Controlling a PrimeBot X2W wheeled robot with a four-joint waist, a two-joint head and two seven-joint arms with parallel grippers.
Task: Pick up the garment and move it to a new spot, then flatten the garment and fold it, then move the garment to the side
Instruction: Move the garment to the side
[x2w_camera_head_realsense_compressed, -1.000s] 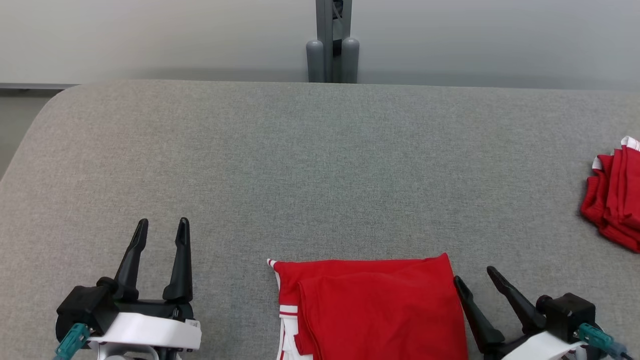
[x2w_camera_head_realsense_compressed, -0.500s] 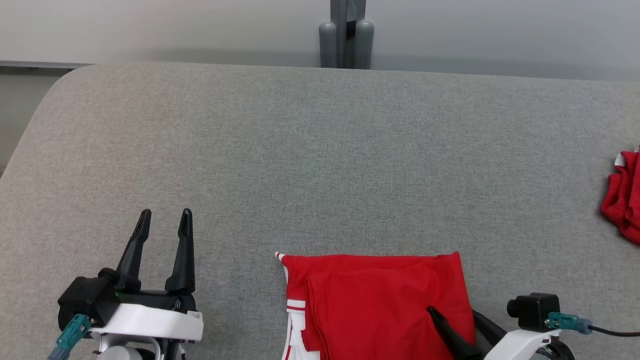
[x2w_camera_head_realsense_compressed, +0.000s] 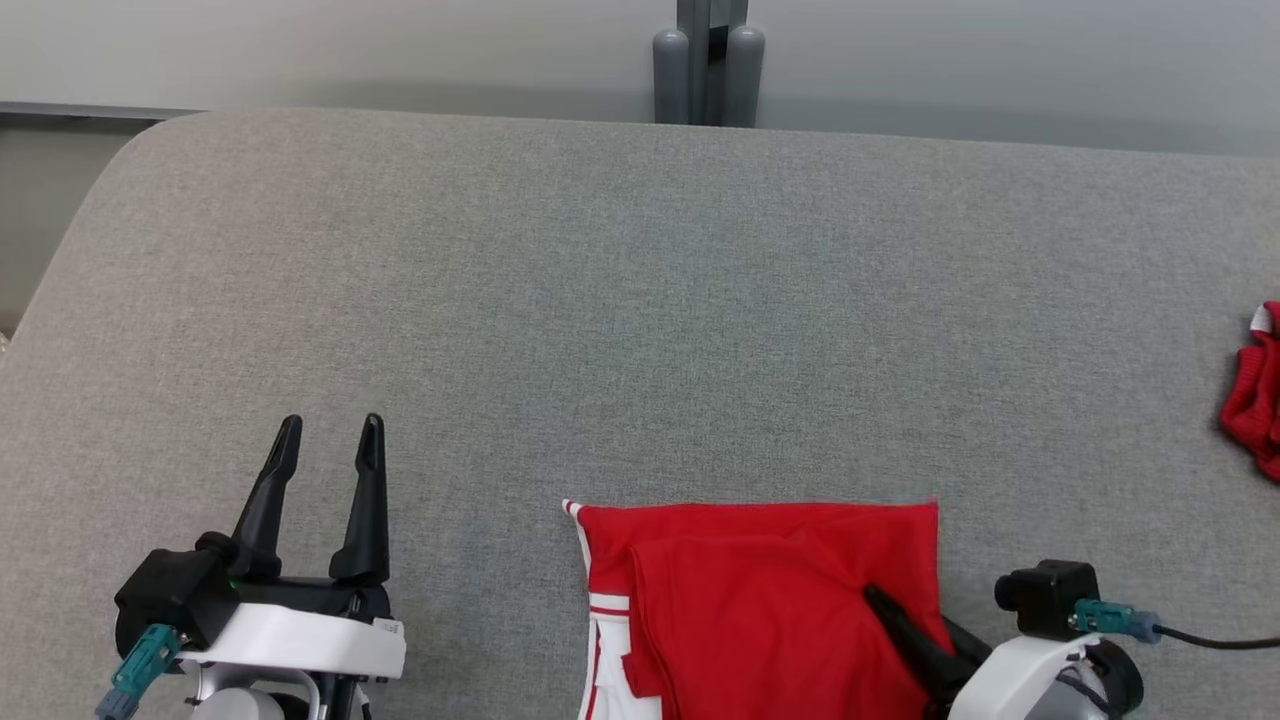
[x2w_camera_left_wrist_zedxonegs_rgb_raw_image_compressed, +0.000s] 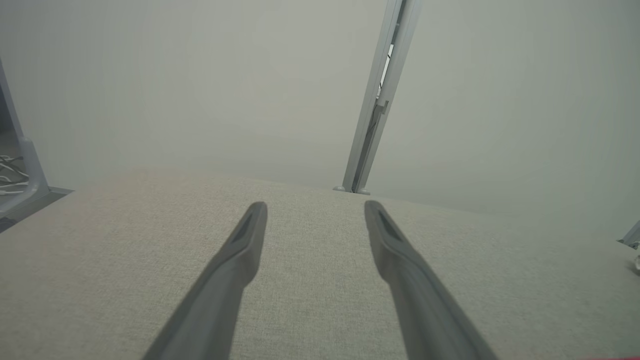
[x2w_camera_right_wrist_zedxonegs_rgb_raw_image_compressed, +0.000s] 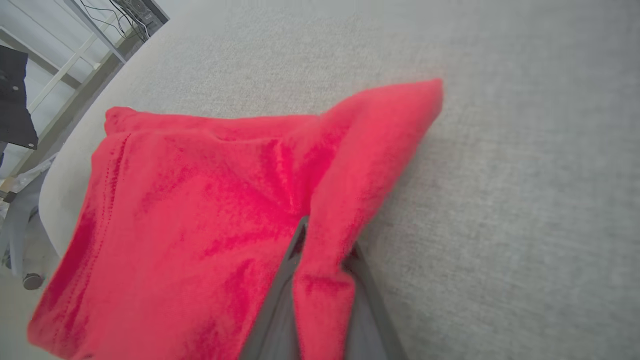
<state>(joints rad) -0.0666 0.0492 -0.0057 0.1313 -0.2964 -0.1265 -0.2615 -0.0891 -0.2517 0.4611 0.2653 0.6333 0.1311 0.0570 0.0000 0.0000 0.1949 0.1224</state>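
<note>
The left gripper (x2w_camera_head_realsense_compressed: 330, 428) hovers over the grey fabric tabletop (x2w_camera_head_realsense_compressed: 640, 300). Its fingers stand wide apart, with bare fabric between and ahead of them. To their right lies the folded red garment (x2w_camera_head_realsense_compressed: 760, 600), white-striped along its left edge. The right gripper (x2w_camera_right_wrist_zedxonegs_rgb_raw_image_compressed: 324, 247) pinches the garment's right edge, a ridge of red cloth squeezed between its fingers. Well right of those fingers sits another red bundle (x2w_camera_head_realsense_compressed: 1255, 400).

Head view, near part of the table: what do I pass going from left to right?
The left gripper, open → folded red garment → right gripper, pinching that garment's right edge → crumpled red cloth at the right border.
</note>
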